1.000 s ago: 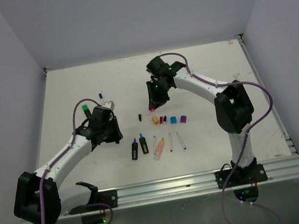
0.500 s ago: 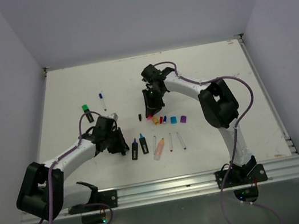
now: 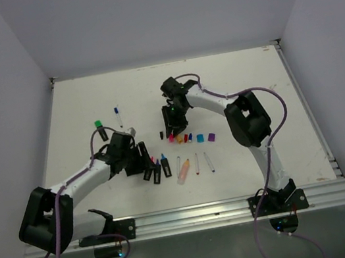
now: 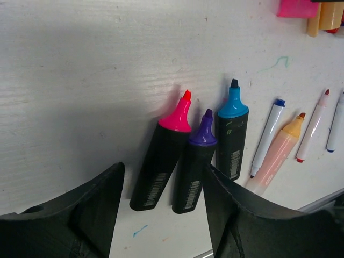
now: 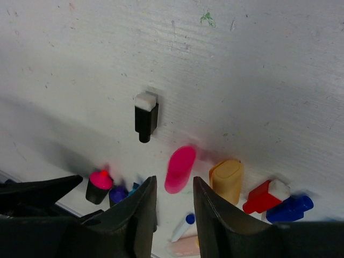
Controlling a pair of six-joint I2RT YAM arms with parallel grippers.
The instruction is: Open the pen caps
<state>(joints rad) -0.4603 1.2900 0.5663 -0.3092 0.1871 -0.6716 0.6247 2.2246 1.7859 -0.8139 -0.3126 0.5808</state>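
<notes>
Empty and apart, the left pincer over the uncapped pink highlighter, right pincer over its pink cap; next, fetch the green-capped marker beyond, to the highlighter's left.

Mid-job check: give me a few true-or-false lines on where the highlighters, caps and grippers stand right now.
1. The left gripper grips the pink highlighter. False: its jaws stand open, and the highlighter lies on the table.
2. The pink highlighter, purple highlighter and blue highlighter lie side by side, uncapped. True.
3. The pink cap lies on the table just ahead of the right gripper. True.
4. The green-capped marker is in that row. False: it sits apart, farther back on the left.
</notes>
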